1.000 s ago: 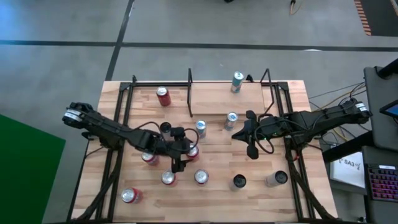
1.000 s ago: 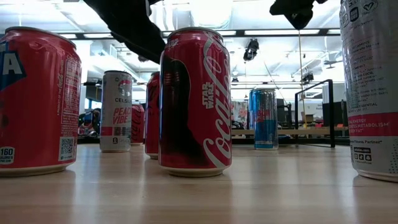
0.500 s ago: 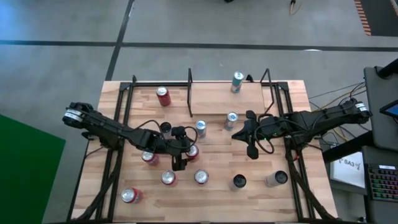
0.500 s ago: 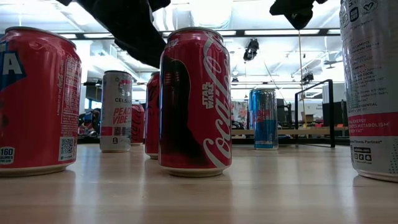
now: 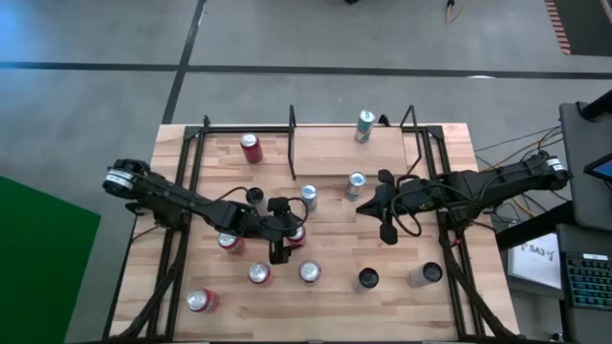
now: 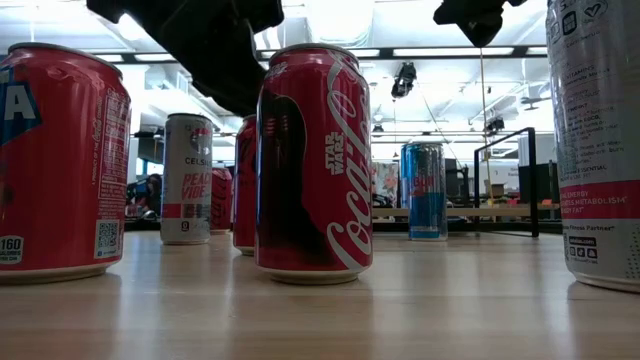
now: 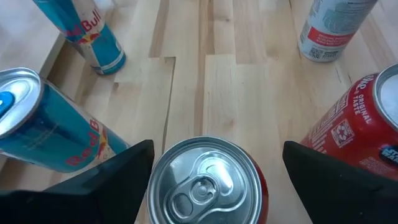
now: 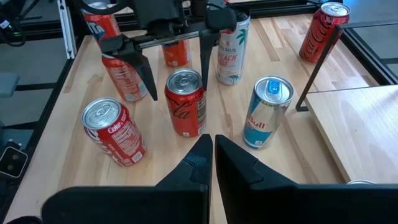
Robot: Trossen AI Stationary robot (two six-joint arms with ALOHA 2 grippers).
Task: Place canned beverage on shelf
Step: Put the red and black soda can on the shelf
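Target is the red can (image 8: 185,102), upright on the worktop (image 5: 335,291) mid-way across, in a cluster of other cans and well apart from the shelf (image 5: 354,158) at the far edge. In the left wrist view its silver top (image 7: 205,180) sits dead centre between my two fingers.

Handling, as I judge it: tab looks unopened, so likely full, fairly heavy, rigid. The wall is smooth painted metal, slippery, and would dent if squeezed hard. Best hold is across the cylinder at mid-height, fingers on opposite sides, clear of the rim.

Left gripper (image 8: 171,59): spread wide, one finger either side of the can, straddling it from above. I see gaps on both sides; no contact yet, nothing held.

Neighbours are close: a blue can (image 8: 265,112) on one side and another red can (image 8: 115,134) just beside, so finger clearance is tight.

Right gripper (image 5: 368,207): pressed together, empty, hanging over the worktop near the shelf's front edge, waiting.
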